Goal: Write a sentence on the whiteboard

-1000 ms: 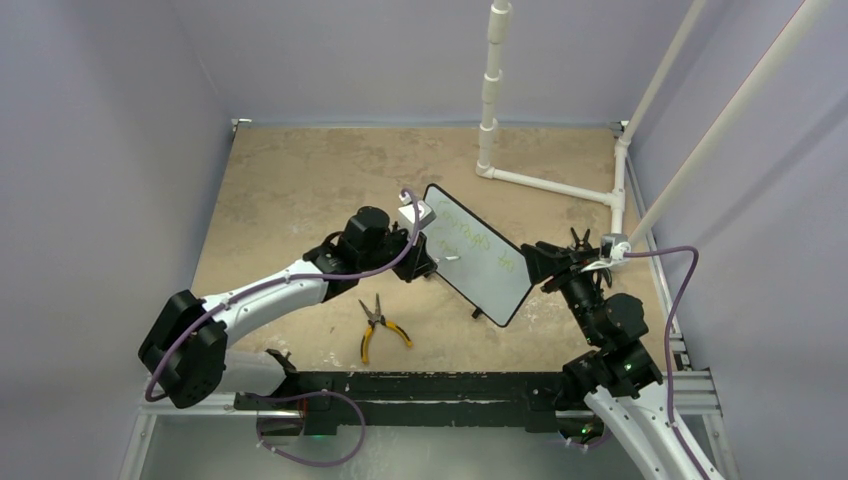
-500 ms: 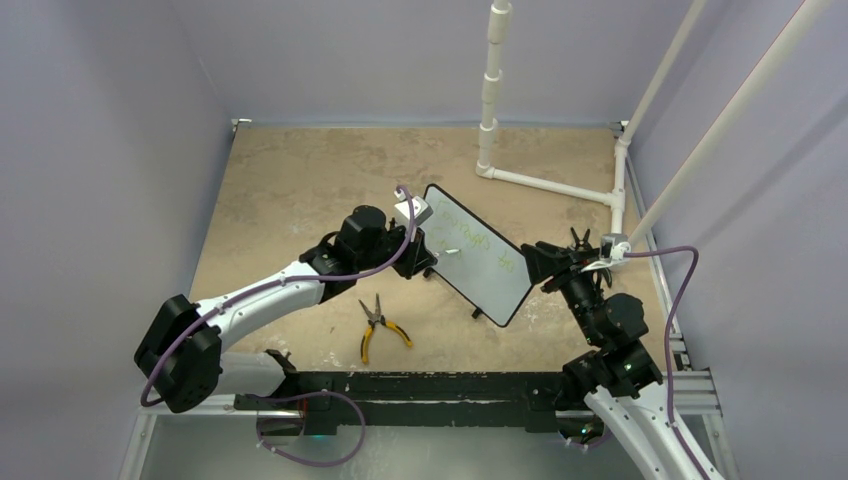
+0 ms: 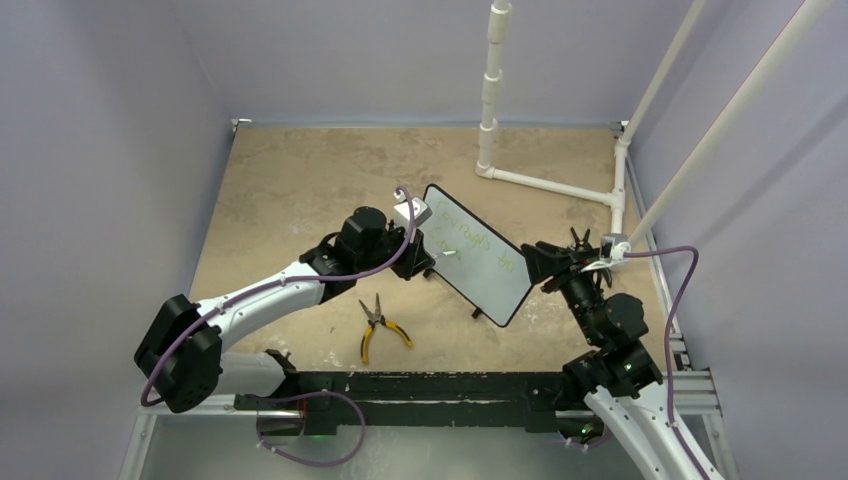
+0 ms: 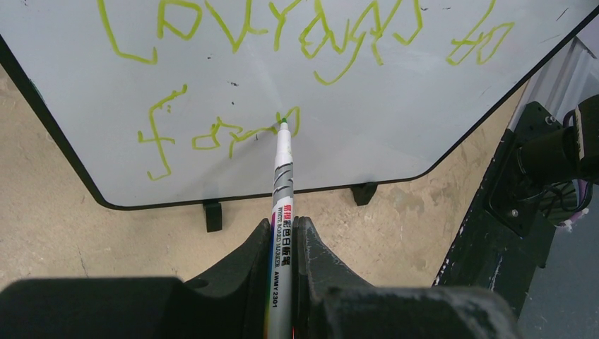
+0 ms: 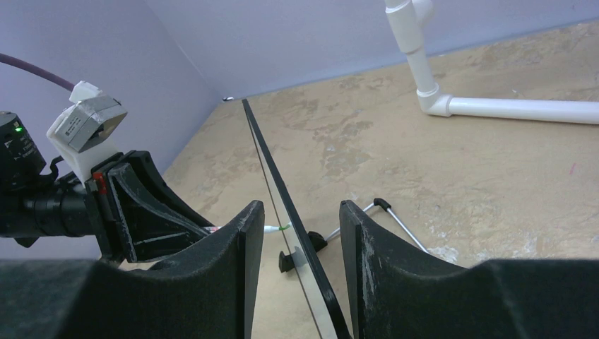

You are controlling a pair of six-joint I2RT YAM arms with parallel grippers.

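Green tip of the marker (image 4: 282, 169) touches the whiteboard (image 4: 395, 99), on the second row of the sentence (image 4: 321, 39). The board stands propped on the tabletop (image 3: 300, 180) between my arms. My left jaws (image 4: 283, 229) are clamped on the marker. My right jaws (image 5: 300, 226) are part-open, straddling the board's edge. Best kept: light pressure, short strokes, right side bracing. Since a second ago, the left wrist has crept slightly away from me; the board is unmoved.
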